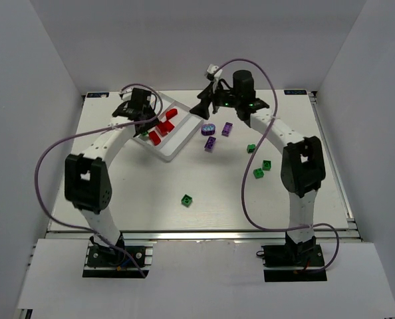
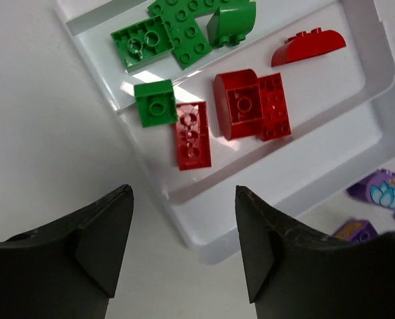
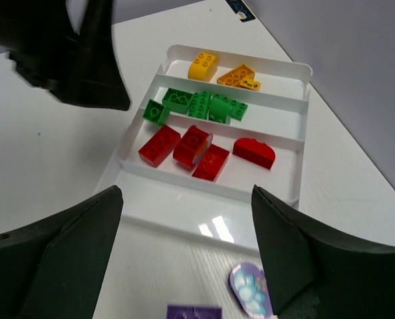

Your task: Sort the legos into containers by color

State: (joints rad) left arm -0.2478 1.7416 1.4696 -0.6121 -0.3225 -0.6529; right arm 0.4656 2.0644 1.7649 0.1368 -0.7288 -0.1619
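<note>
White tray point(image 1: 174, 145) sits in the upper left of the overhead view, holding yellow bricks point(image 3: 204, 64), green bricks point(image 3: 197, 103) and red bricks point(image 3: 184, 146) in separate rows. The left gripper point(image 1: 136, 111) hangs over it, fingers spread and empty. Right of the tray, the right gripper point(image 1: 204, 106) gapes wide and empty near three purple bricks point(image 1: 211, 143) on the table point(image 1: 151, 186), with loose green bricks point(image 1: 258, 173) lower centre and right.

Legos point(image 3: 159, 145) in containers point(image 3: 277, 123); loose legos point(image 1: 258, 173) rightward

Both arms in forward arches, left hand point(image 2: 184, 191) and right hand point(image 3: 187, 193) agape, empty.
</note>
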